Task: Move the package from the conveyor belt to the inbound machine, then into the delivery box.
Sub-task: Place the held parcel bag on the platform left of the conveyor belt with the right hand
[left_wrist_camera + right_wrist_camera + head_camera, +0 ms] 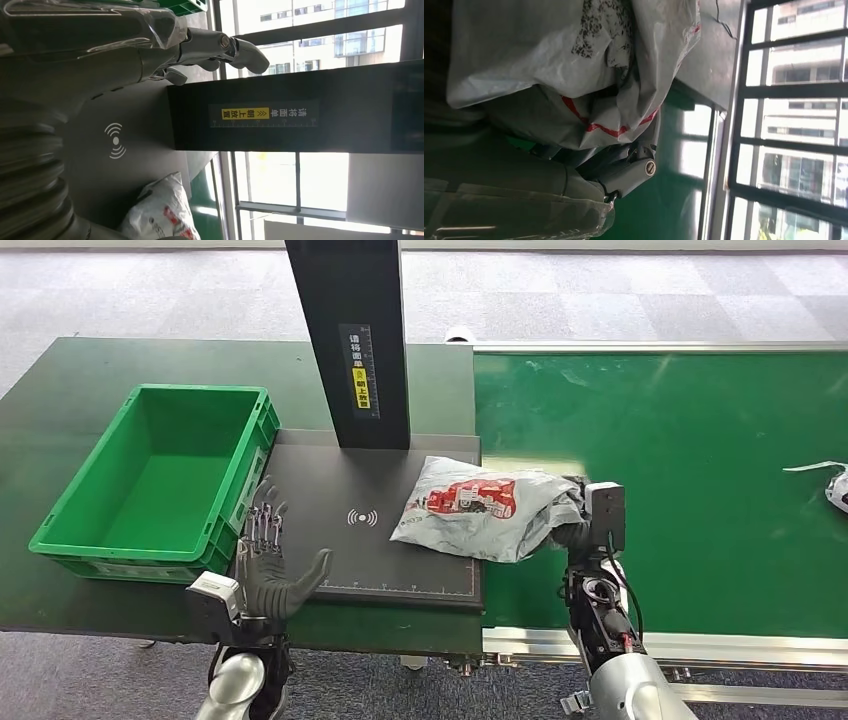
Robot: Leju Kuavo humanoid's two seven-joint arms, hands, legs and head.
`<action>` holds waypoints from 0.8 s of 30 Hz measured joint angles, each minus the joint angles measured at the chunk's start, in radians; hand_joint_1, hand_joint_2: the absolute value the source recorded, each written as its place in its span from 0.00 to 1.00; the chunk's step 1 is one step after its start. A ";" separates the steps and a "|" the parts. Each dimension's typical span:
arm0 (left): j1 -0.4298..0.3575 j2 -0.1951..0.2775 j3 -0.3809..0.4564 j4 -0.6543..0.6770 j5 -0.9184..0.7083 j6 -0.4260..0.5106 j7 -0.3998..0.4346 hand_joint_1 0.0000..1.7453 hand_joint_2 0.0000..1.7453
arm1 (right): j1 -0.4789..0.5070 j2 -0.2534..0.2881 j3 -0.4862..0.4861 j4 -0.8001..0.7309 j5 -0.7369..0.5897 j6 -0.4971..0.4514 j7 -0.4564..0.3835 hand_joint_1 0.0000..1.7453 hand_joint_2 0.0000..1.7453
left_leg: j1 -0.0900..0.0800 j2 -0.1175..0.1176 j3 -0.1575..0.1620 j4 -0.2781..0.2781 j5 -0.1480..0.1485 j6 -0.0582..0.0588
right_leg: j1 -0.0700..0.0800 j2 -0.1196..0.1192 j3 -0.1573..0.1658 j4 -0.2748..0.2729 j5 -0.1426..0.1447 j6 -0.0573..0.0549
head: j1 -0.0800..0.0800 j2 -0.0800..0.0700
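Note:
A grey plastic package [478, 505] with a red and white label lies half on the black inbound machine plate [340, 540] and half over the green conveyor belt [680, 470]. My right hand [578, 515] grips its right end; in the right wrist view the crumpled bag [574, 65] presses against the fingers [634, 170]. My left hand [265, 560] hovers open at the plate's front left corner, beside the green delivery box [160, 480]. In the left wrist view the fingers [220, 47] spread above the plate, and the package [160, 212] lies beyond the scan mark.
The machine's black post [350, 340] with a yellow label rises at the plate's back edge. Another white parcel [835, 485] lies at the belt's far right. The delivery box is empty. A metal rail [700, 645] runs along the belt's front.

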 joint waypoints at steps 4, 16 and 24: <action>-0.013 0.002 -0.001 0.021 0.003 -0.013 -0.010 0.00 1.00 | -0.010 -0.004 0.065 0.044 0.103 0.162 -0.005 1.00 1.00 | 0.000 0.000 0.000 0.000 0.000 0.000 | 0.000 0.000 0.000 0.000 0.000 0.000 | 0.000 0.000; -0.070 -0.003 -0.017 0.076 -0.006 -0.046 0.011 0.00 1.00 | -0.011 -0.018 0.398 0.058 0.294 0.443 -0.186 1.00 1.00 | 0.000 0.001 0.001 0.000 0.000 0.000 | 0.000 0.001 0.000 0.000 0.000 0.000 | 0.000 0.000; -0.048 -0.004 -0.013 0.066 -0.017 -0.039 0.011 0.00 1.00 | 0.007 -0.021 0.437 -0.020 0.278 0.219 -0.159 0.04 1.00 | 0.000 0.000 0.000 0.000 0.000 0.000 | 0.000 0.000 0.000 0.000 0.000 0.000 | 0.000 0.000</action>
